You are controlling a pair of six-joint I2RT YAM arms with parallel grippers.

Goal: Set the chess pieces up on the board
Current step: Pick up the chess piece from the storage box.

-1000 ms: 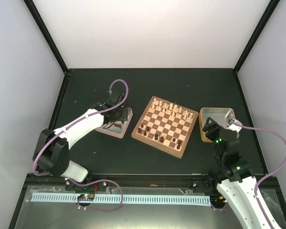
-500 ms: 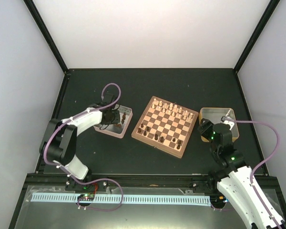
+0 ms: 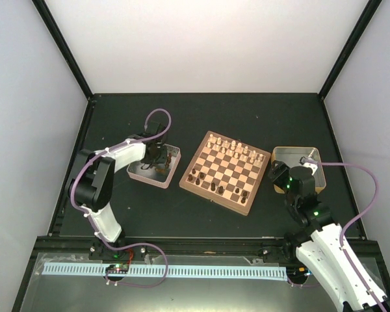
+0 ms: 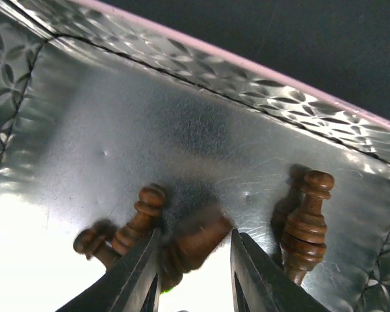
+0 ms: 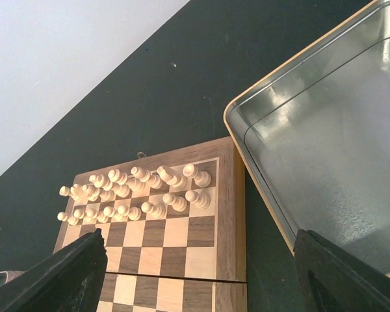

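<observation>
My left gripper (image 4: 195,234) is down inside the pink-rimmed metal tray (image 4: 117,136), shut on a blurred dark brown chess piece (image 4: 190,250) that lies tilted between its fingers. More dark pieces lie beside it: a turned one (image 4: 305,218) to the right and a pawn (image 4: 140,220) to the left. The board (image 3: 262,179) sits mid-table with a few dark pieces (image 3: 213,186) on its near rows and cream ones (image 3: 234,148) along the far rows. My right gripper (image 5: 200,240) hangs open and empty over the board's right edge.
A gold-rimmed metal tray (image 5: 331,156) lies just right of the board with nothing in its visible part. The left tray (image 3: 171,170) sits close to the board's left corner. Black frame rails edge the dark table.
The left gripper's jaws have narrowed onto a dark piece in the tray, and the left arm's elbow has swung in. The right arm has edged slightly left, jaws unchanged.
</observation>
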